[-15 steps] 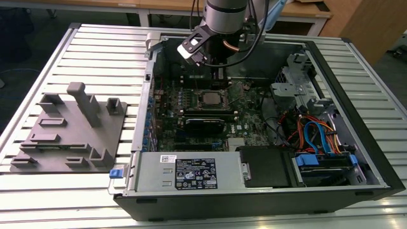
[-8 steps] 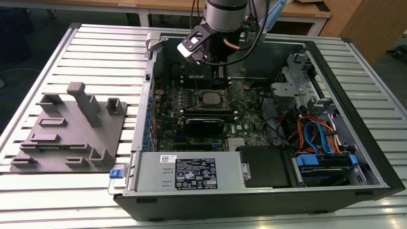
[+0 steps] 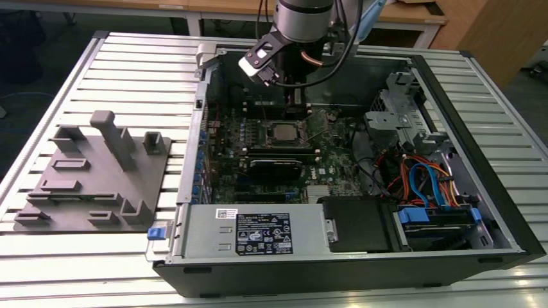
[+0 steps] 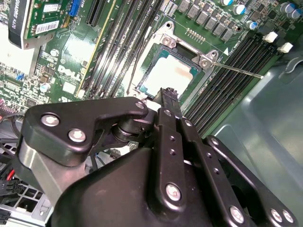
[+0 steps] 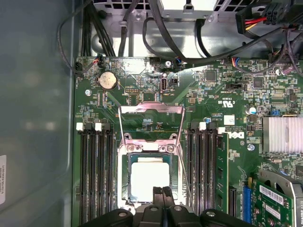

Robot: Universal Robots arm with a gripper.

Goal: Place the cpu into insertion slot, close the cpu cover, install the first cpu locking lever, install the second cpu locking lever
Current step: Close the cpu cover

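Exterior view first: where is my arm hanging, and where is the cpu lying?

Your arm [image 3: 301, 19] is reaching down into the open computer case [image 3: 479, 160] at the upper middle of the frame. The cpu [image 3: 280, 133] is sitting just below it in the frame, inside the insertion slot [image 3: 281, 122] on the green motherboard [image 3: 224, 154].

And what is the gripper doing?

In the first wrist view your gripper [image 5: 162, 190] is pressing its two fingers together with nothing between them. In the second wrist view the fingertips [image 4: 166, 95] are hovering at one edge of the cpu's silver top. I cannot tell whether they are touching it.

Is the cover lying over the chip?

No, you are looking at it swung open. The cpu cover [image 5: 150, 109] is lying back on the side of the slot away from your gripper, and a thin locking lever [image 4: 236, 70] is sticking out from the slot's corner.
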